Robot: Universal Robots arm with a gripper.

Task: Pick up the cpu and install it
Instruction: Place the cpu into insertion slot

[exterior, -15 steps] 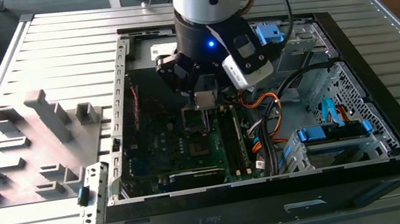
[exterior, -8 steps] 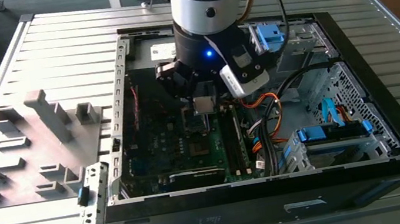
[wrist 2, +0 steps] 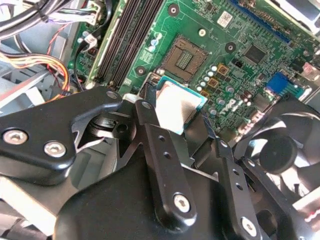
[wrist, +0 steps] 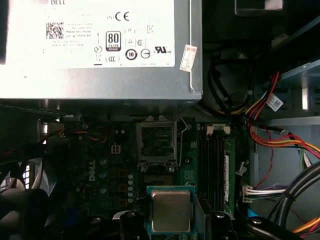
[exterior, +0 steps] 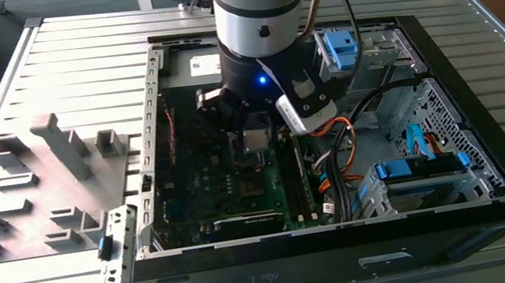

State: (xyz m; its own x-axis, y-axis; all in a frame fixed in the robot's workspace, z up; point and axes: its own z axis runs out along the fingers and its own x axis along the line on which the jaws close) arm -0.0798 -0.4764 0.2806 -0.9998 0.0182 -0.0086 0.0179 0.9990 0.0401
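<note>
The end effector [wrist 2: 177, 117] grips the cpu [wrist 2: 176, 102] by its edges — held above the motherboard [wrist 2: 260, 75], near its bare socket [wrist 2: 185, 58].

On the table [exterior: 69, 56], the computer case [exterior: 330, 259] lay to the exterior view's right of a fixture plate [exterior: 40, 190], and inside it my end effector [wrist: 172, 220] held the cpu [wrist: 170, 210] over the motherboard [wrist 2: 190, 20], near the socket [wrist: 156, 142] beside the memory slots [wrist: 216, 160].
</note>
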